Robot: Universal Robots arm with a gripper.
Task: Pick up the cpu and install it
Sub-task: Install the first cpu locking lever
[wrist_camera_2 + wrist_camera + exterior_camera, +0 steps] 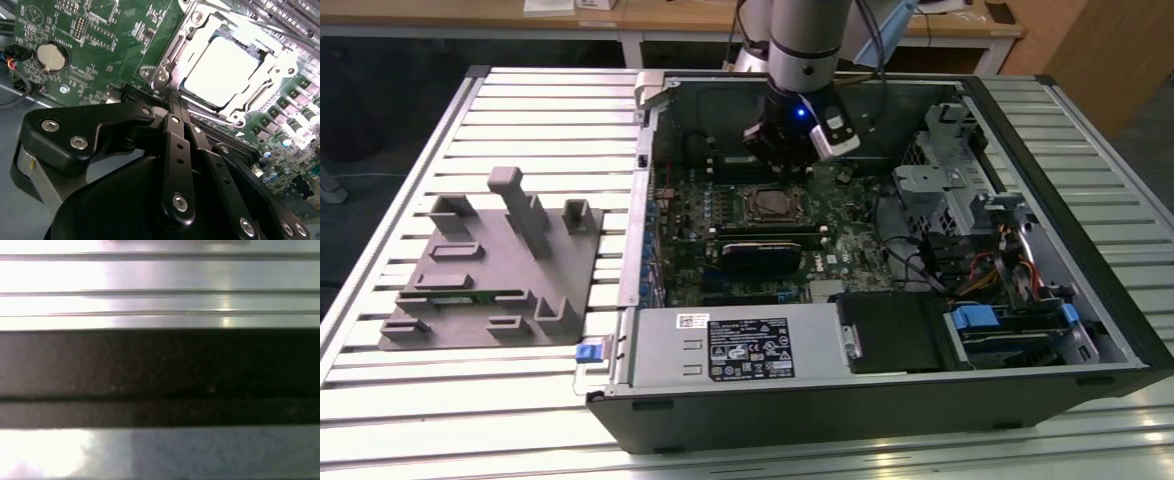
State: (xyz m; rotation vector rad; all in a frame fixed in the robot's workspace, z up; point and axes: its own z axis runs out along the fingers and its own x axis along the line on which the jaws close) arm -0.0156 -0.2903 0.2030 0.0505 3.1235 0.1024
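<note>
The gripper [172,102] shows most clearly in the second wrist view, where its black fingers [176,150] run together to a narrow tip with nothing between them, so they are closed and empty. In the exterior view the gripper [781,150] is a dark mass under the arm's grey wrist, and its fingertips cannot be made out against the board.

The cpu [223,70] lies just beyond the fingertips in the second wrist view, its pale metal top washed out by glare, seated inside the socket frame [165,67] with the metal bracket around its edges. The frame's far side is in view. In the exterior view the cpu [774,204] is a small dull square in the socket, just in front of the gripper and apart from it (whether the bracket is latched cannot be told).

The first wrist view gives bright ribbed metal slats [160,285] and a dark band [160,375] across them, too blurred to identify.

The exterior view alone takes in the open computer case [1067,370] lying on the slatted table [534,110]. Inside it sit the green motherboard [687,250], a white-labelled silver-grey box [740,345] along the near wall, and drive bays with cables [987,260] well away from the fingers. Outside the case, far off, rests the grey fixture [494,260].

A round coin battery [52,56] sits on the board beside the fingers in the second wrist view.
</note>
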